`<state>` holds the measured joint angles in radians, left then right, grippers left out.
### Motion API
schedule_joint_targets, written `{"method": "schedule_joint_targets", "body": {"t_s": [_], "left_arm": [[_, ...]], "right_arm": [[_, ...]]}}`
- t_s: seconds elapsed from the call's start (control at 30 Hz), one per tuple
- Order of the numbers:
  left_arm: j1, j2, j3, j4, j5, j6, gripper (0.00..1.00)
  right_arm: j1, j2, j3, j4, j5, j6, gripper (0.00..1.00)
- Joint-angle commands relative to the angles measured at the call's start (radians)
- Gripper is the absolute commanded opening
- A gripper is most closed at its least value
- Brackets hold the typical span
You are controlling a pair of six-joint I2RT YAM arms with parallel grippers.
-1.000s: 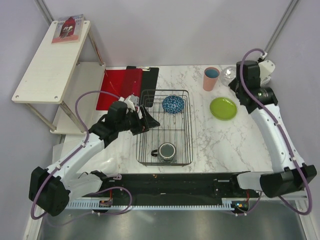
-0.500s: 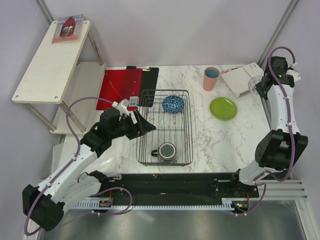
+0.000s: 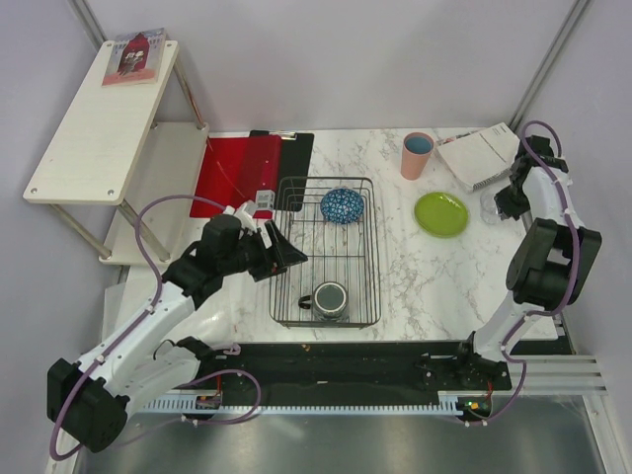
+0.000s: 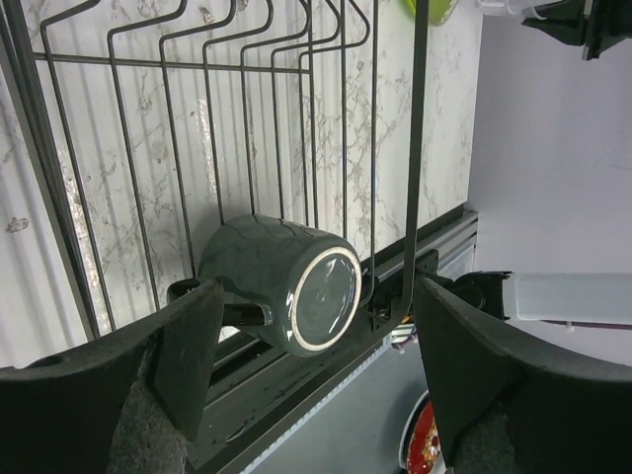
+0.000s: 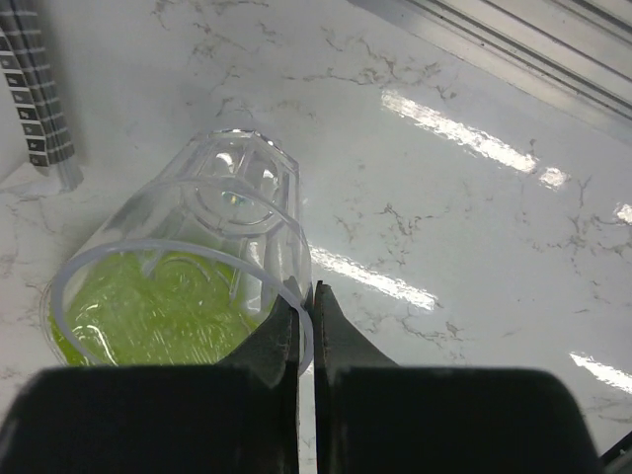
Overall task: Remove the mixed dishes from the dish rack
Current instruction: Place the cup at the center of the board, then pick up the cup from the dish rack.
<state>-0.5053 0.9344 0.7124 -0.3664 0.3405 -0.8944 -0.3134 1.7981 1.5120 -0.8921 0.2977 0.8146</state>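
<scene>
The right gripper [image 5: 306,308] is pinching the rim of the glass [image 5: 193,247] – its fingers are pressed together on the clear wall, one inside and one outside. The glass is hanging tilted from that grip, mouth toward the wrist camera, and green is showing through it. From above, this gripper [image 3: 505,201] is holding the glass [image 3: 491,206] low over the table [image 3: 434,281], just right of the plate [image 3: 440,213]. Whether the glass is touching the marble I cannot tell. A white booklet [image 3: 480,156] is lying just behind it, and the cup [image 3: 417,155] is standing upright behind the plate, apart from it.

The left gripper [image 4: 318,296] is hanging with its jaws spread wide and nothing between them. In its wrist view the mug [image 4: 281,281] is sitting between the two fingers but further off, inside the rack [image 4: 416,148]. From above, this gripper [image 3: 281,251] is hovering at the left rim of the rack [image 3: 376,247], pointing right across the bars. The mug [image 3: 330,298] is resting in the rack's near end with its handle pointing left – the bowl [image 3: 342,205] is sitting in the far end, well apart from it. A red clipboard [image 3: 232,170] is lying just beyond the rack's far left corner, near a pale shelf [image 3: 99,123].
</scene>
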Motion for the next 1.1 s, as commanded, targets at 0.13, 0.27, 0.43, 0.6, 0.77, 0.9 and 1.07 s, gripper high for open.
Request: {"method": "schedule_joint_targets", "body": {"t_s": [0.13,0.27,0.43,0.6,0.77,0.9,1.07], "left_arm": [[0.001,0.009,-0.025,-0.002,-0.029,-0.029,0.83],[0.001,0.035,-0.019,-0.002,-0.029,-0.028,0.84],[0.001,0.072,0.002,-0.002,-0.012,-0.023,0.84],[0.001,0.084,0.009,0.000,-0.009,-0.015,0.84],[0.001,0.075,0.007,0.000,-0.015,-0.009,0.85],[0.001,0.063,0.015,0.000,-0.043,0.005,0.87],[0.001,0.067,0.033,0.000,-0.060,0.025,0.90]], "right_arm": [[-0.009,0.064,0.000,0.079,-0.107,0.011,0.00],[-0.009,0.083,0.010,0.078,-0.111,0.003,0.02],[-0.009,0.063,0.011,0.078,-0.108,-0.014,0.18],[-0.009,0.029,0.020,0.079,-0.103,-0.023,0.36],[-0.009,-0.020,0.048,0.073,-0.126,-0.012,0.45],[-0.004,-0.141,0.070,0.085,-0.204,0.023,0.51],[0.075,-0.322,0.041,0.165,-0.294,0.067,0.59]]}}
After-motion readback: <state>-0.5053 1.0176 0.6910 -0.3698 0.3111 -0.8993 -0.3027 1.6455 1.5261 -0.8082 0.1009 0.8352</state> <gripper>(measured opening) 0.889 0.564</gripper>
